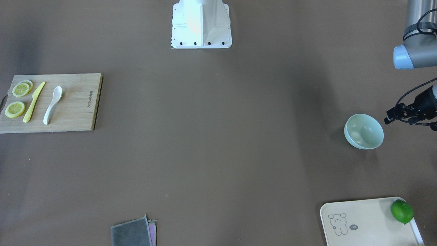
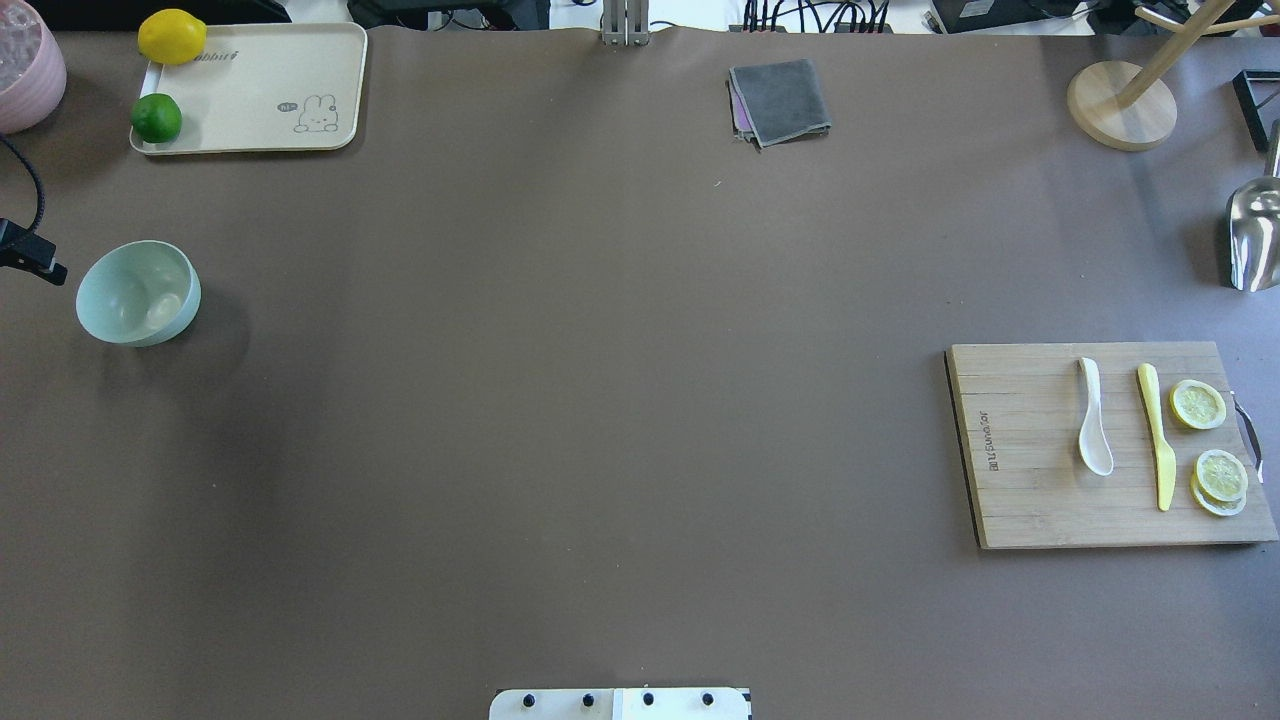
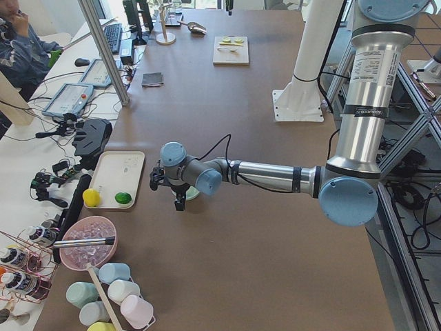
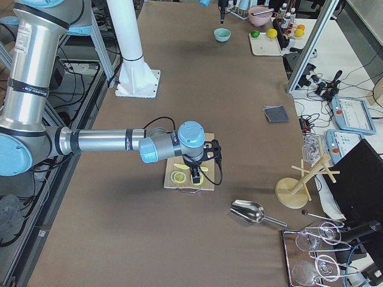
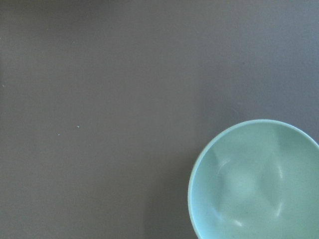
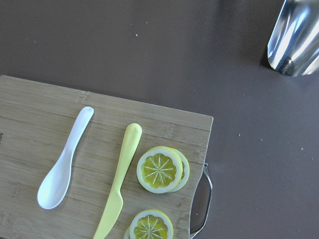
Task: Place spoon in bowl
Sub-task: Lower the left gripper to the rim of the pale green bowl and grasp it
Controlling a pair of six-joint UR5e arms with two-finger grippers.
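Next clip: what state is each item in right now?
Glossy white soup spoon: lying on the bamboo cutting board, ungrasped.
Pale mint-green round bowl: upright, empty.
Slim yellow plastic knife: flat beside the spoon.
Grey cloth: folded.
Left gripper, right gripper: jaws unreadable.

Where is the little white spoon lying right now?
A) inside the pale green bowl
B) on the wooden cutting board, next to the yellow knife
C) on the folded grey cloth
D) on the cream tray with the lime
B: the spoon lies flat on the cutting board alongside the yellow knife, while the bowl sits at the far other end of the table.
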